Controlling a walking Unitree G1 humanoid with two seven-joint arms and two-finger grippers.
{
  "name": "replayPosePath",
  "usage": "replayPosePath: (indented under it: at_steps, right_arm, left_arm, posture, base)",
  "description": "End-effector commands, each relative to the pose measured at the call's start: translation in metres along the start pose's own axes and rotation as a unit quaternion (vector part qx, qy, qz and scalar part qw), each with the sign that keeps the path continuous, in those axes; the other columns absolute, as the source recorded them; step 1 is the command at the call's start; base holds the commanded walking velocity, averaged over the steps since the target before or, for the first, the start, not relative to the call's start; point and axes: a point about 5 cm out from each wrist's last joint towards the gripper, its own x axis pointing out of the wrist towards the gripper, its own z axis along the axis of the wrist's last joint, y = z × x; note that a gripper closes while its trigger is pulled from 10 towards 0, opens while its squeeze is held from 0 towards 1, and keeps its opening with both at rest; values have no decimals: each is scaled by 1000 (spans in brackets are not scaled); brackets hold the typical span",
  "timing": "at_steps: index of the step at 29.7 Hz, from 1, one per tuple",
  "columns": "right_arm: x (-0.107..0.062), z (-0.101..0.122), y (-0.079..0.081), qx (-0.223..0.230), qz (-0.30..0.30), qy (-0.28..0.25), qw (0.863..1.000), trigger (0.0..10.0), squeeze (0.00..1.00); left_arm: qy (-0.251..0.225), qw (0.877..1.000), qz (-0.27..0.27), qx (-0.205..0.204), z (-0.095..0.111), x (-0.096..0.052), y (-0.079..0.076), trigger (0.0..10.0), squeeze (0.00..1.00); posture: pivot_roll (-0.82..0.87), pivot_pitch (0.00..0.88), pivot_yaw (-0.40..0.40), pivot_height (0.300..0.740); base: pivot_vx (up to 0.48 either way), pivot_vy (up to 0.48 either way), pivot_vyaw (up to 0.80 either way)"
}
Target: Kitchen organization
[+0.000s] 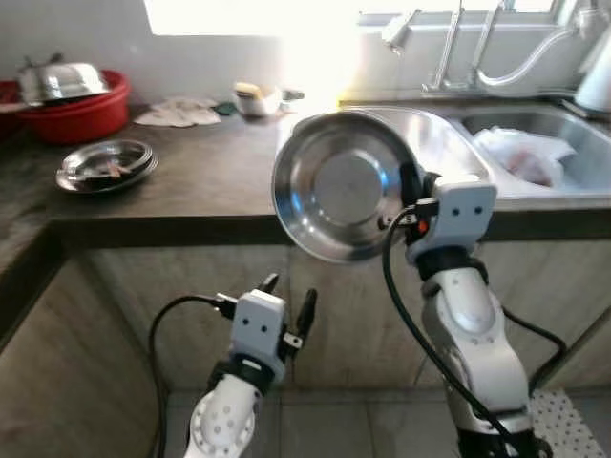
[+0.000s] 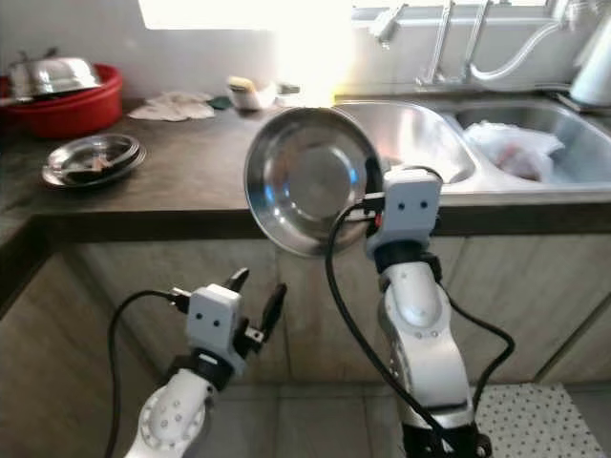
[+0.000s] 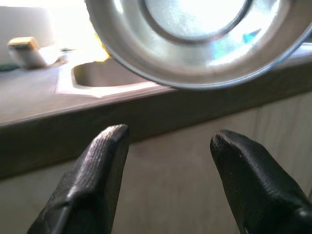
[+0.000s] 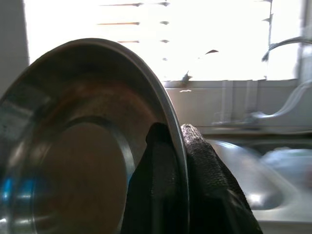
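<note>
Between right claw [image 4: 178, 161] fingers, bowl [image 4: 83, 146] rim

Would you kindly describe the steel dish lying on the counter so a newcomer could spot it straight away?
Start at the dark counter left of the sink. In its left corner sits a red basin; just in front of it lies the shallow steel dish, flat on the countertop. Unlike the larger steel bowl gripped on edge by the right claw, nothing holds it.
</note>
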Motion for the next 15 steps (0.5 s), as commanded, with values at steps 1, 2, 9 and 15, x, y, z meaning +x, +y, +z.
replayPosePath:
  at_steps: [1,2,9,15]
  right_arm:
    - [8,18,7,7,14,-37,999,0,0]
    - [8,18,7,6,14,-38,999,0,0]
    - [21,28,5,-1,21,-56,998,0,0]
    - [36,39,7,-13,46,-71,996,0,0]
  left_arm:
    - [-1,1000,8,8,1,0,7,10000,0]
    - [-2,1000,8,8,1,0,7,10000,0]
    - [-17,1000,17,9,9,4,11,10000,0]
    - [-14,1000,18,9,7,4,10,10000,0]
  posture:
    - [21,44,-7,740]
    - [20,44,-7,740]
    - [22,48,-11,740]
    - [21,49,-13,740]
  base:
    - [409,-244,0]
    - [409,-244,0]
    - [451,0,0]
    - [474,0,0]
